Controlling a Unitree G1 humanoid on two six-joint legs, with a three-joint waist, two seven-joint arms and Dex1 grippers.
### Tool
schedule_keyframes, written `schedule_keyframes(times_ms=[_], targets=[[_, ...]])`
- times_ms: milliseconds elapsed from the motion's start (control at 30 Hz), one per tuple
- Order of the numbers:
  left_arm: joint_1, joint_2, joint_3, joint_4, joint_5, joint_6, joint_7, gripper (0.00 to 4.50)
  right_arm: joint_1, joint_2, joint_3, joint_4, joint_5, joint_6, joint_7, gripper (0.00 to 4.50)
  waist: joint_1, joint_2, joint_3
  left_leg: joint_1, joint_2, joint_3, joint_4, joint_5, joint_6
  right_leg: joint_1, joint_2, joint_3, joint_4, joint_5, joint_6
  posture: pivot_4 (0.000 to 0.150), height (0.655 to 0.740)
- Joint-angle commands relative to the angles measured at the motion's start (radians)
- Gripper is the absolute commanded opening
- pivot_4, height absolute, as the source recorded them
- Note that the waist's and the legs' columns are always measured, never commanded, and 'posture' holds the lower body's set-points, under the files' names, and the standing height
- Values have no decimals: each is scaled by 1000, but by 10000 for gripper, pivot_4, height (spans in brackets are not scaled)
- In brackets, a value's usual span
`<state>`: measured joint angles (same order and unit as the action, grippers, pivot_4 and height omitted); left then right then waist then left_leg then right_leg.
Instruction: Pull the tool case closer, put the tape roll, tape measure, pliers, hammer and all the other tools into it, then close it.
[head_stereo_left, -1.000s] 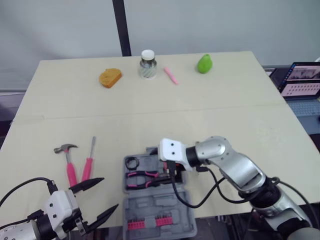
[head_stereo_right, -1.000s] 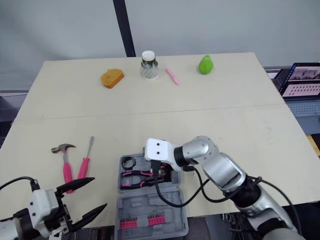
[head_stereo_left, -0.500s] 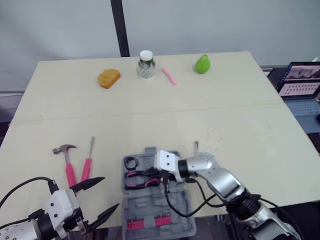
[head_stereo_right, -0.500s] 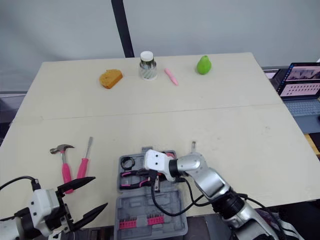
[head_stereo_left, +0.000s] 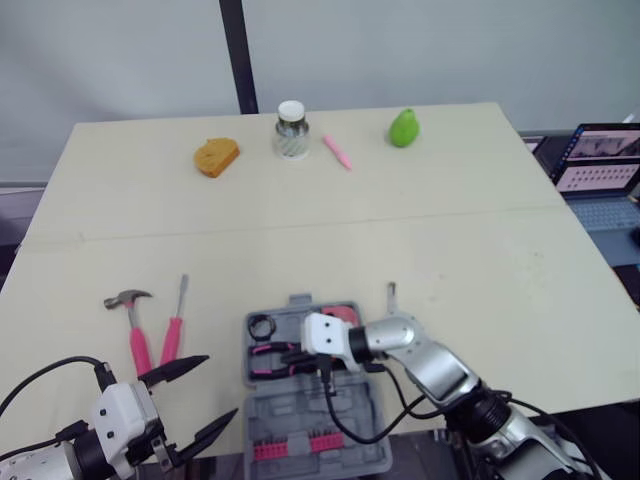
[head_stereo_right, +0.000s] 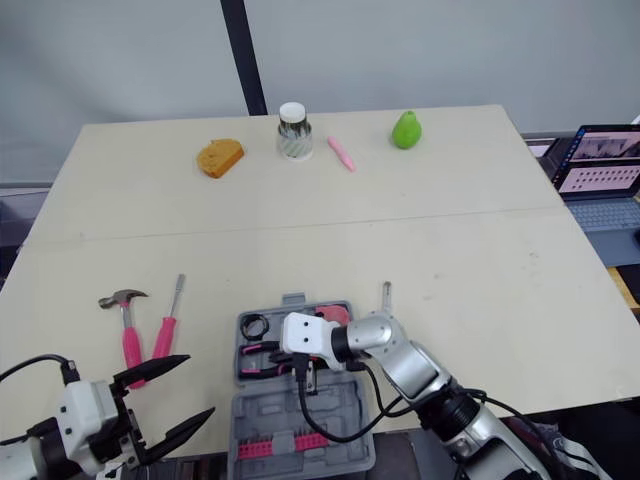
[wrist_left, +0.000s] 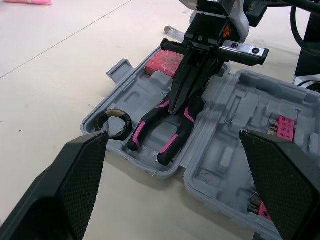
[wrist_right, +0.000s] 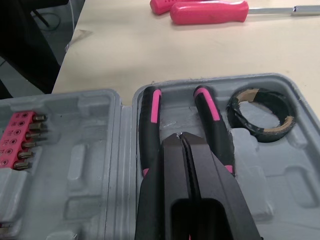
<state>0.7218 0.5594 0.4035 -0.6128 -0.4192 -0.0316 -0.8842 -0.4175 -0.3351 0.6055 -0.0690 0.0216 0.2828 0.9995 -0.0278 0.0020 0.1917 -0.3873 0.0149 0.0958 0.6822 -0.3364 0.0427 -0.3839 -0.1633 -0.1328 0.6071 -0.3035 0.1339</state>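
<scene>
The grey tool case lies open at the table's front edge. In its far half lie the black-and-pink pliers, a black tape roll and a pink tape measure. My right gripper is shut and empty, its tips just above the pliers between their handles. The pink-handled hammer and a pink screwdriver lie on the table left of the case. My left gripper hangs open and empty near the front edge, left of the case.
A small metal tool lies just right of the case. Along the far edge sit a bread piece, a jar, a pink pen and a green pear. A laptop stands off the table's right side.
My right gripper has shut and moved down and left over the case, toward the pliers, uncovering the tape measure. The left gripper has stayed put.
</scene>
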Motion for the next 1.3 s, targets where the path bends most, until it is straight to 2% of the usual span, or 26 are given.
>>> schedule_keyframes(times_ms=[33, 933, 1300], targets=[[11, -4, 3, -2, 9, -17, 2, 45000, -7, 2, 16, -12, -11, -6, 17, 299, 0, 0, 0, 0, 0, 0, 0, 0, 0, 0, 0, 0, 0, 0, 0, 1500, 7400], [-8, -7, -8, 8, 23, -15, 15, 45000, -29, -27, 88, 58, -167, -101, 27, 299, 0, -1, -1, 0, 0, 0, 0, 0, 0, 0, 0, 0, 1, 0, 0, 1500, 7400], [-27, -8, -24, 13, 31, -11, 29, 45000, -39, 3, 52, 78, -129, -76, 31, 299, 0, -2, -1, 1, 0, 0, 0, 0, 0, 0, 0, 0, 1, 0, 0, 1500, 7400]])
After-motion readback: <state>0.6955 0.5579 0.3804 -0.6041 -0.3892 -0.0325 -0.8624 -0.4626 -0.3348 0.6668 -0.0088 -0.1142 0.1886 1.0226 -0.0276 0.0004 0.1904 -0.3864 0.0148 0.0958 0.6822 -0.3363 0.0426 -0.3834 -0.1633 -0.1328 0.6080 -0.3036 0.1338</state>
